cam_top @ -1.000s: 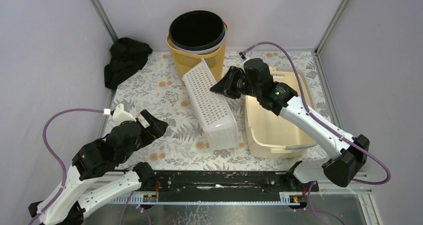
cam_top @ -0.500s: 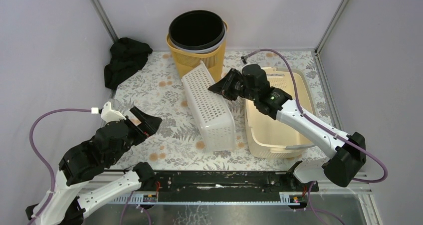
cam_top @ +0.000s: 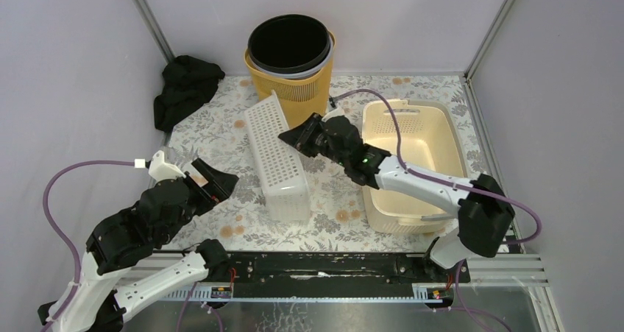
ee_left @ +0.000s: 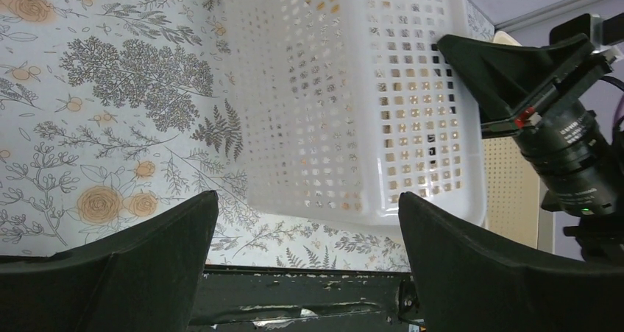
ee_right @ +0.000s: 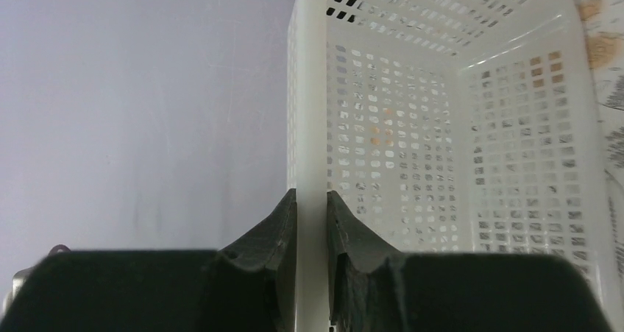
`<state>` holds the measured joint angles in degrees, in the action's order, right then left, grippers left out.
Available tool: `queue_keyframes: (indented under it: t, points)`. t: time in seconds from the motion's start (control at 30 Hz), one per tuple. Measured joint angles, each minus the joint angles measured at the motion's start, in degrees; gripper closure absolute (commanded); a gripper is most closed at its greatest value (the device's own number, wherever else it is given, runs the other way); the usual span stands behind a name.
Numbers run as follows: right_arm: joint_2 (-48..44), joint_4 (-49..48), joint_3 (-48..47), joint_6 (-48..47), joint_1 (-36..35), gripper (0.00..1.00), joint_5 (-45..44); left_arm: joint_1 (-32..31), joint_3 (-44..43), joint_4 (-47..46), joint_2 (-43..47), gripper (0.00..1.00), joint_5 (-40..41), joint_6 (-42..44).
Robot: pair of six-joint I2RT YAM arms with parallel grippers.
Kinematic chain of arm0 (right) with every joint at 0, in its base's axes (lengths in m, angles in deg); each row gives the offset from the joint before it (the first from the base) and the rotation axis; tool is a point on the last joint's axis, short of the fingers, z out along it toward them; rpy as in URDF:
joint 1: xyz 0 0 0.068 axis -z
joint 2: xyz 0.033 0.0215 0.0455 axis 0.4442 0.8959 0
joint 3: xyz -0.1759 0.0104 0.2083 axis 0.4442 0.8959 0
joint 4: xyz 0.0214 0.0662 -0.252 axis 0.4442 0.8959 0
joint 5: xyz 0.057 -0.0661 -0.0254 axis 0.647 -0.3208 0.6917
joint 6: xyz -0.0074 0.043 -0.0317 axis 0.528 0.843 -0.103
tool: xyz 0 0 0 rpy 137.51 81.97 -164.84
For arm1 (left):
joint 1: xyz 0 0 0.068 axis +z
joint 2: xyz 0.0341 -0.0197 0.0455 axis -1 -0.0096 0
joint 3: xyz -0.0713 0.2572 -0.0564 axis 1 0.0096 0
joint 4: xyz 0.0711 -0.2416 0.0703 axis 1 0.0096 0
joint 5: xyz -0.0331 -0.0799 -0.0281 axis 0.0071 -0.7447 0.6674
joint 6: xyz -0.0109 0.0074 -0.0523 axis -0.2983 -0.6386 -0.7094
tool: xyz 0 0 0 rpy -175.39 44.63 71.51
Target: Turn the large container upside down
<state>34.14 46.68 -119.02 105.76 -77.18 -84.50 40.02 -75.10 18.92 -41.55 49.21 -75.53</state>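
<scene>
One long wall of the white basket [cam_top: 276, 159] sits clamped in the right gripper [cam_top: 285, 136], the basket on its side, mouth facing the claw, long axis crosswise to it.

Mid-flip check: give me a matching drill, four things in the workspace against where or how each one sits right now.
Things:
1. white basket
2. cream tub
3. black bucket
4. black cloth

Place or state:
A. heaped in the far left corner
B. nested inside the yellow basket
C. tipped up on its side, rim pinched between the fingers of the right gripper
D. upright, open side up, on the right

Pairs: 1-C, 2-D, 3-B, 4-A
</scene>
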Motion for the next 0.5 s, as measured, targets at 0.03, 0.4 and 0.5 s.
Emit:
queue_keyframes:
  t: [0.03, 0.4, 0.5]
  points:
    - [1.29, -2.34, 0.13, 0.31, -1.11, 1.00, -1.22, 0.00, 0.00, 0.00, 0.09, 0.00, 0.00, 0.07]
    - [15.34, -18.27, -5.62, 3.82, -9.07, 1.00, -8.81, 0.00, -1.14, 1.38, 0.42, 0.00, -0.66, 1.27]
    - [18.71, -19.63, -8.68, 4.15, -10.21, 1.00, -9.11, 0.00, -2.25, 1.64, 0.33, 0.00, -0.81, 1.88]
